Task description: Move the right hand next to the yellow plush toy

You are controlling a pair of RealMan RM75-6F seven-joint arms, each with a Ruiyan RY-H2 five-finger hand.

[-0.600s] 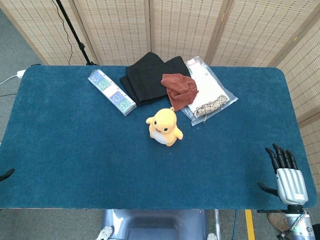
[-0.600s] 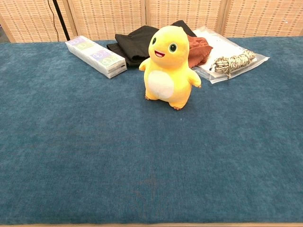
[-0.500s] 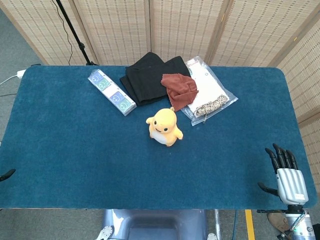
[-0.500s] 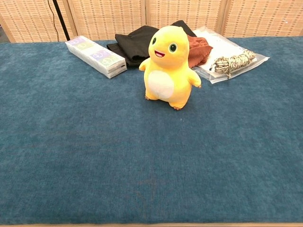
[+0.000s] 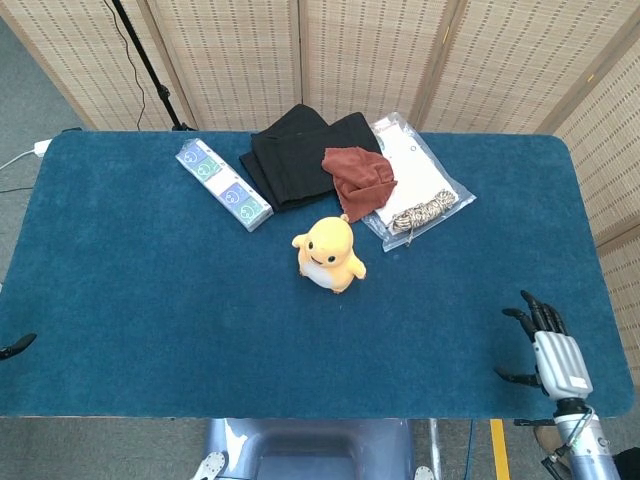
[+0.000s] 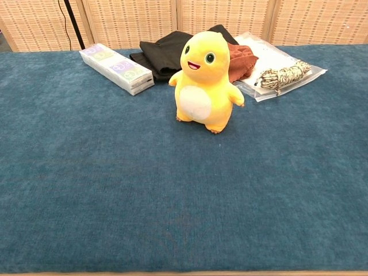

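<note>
Item: yellow plush toy (image 5: 327,255), upright at mid-table (image 5: 150,300), well apart from my right hand (image 5: 545,348), which sits at the near right corner, fingers spread, grasping nothing. Toy: white belly, open smiling mouth, green eye.

you're working in a staged test setup, more lab or studio than home. a table (image 5: 120,330) covered in blue felt fills both views, closed in behind by woven folding screens (image 5: 380,50). a black stand (image 5: 150,65) with a trailing cable rises at the back left, a white plug (image 5: 42,147) lies on grey floor, and yellow floor tape (image 5: 497,450) shows below the near edge.
</note>
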